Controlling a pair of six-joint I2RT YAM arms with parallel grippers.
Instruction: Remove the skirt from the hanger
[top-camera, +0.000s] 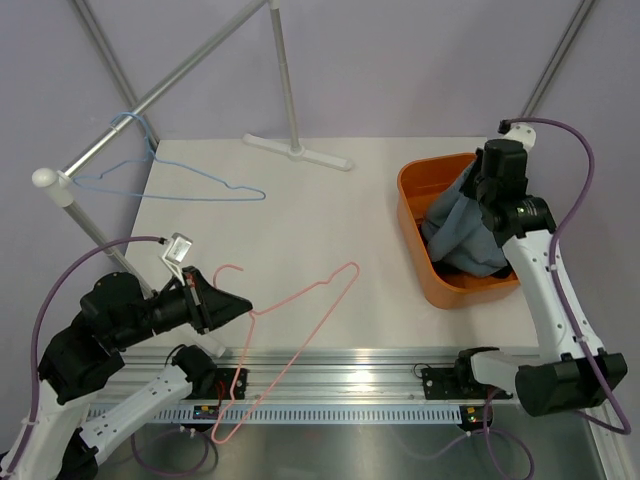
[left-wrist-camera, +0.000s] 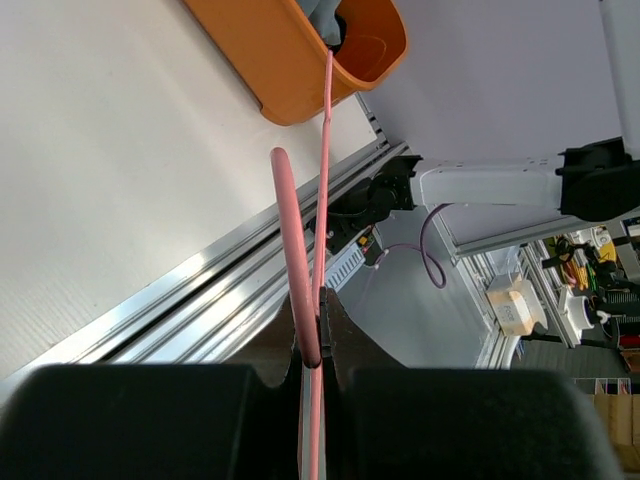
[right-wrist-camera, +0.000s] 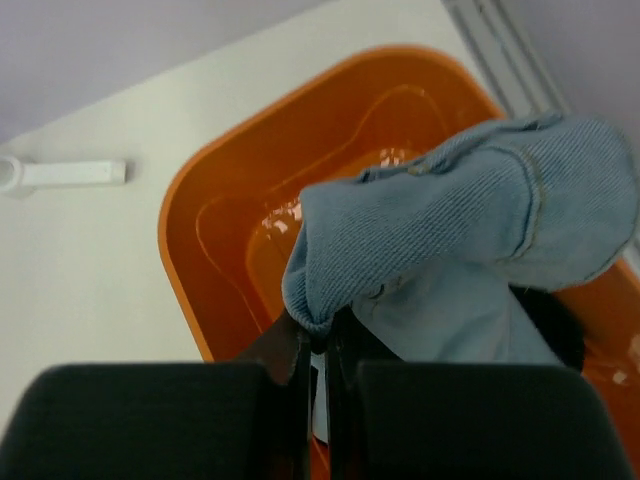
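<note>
The blue-grey skirt (top-camera: 462, 228) hangs from my right gripper (top-camera: 478, 190) into the orange bin (top-camera: 418, 228); in the right wrist view the gripper (right-wrist-camera: 318, 335) is shut on a fold of the skirt (right-wrist-camera: 440, 250). The bare pink wire hanger (top-camera: 300, 340) lies over the table's front edge. My left gripper (top-camera: 235, 305) is shut on the hanger near its neck; the left wrist view shows the pink wire (left-wrist-camera: 300, 260) pinched between the jaws (left-wrist-camera: 314, 362).
A blue wire hanger (top-camera: 165, 180) hangs on the grey rack rail (top-camera: 100, 140) at the back left. The rack's white foot (top-camera: 298, 152) stands at the back centre. A metal rail (top-camera: 340, 385) runs along the near edge.
</note>
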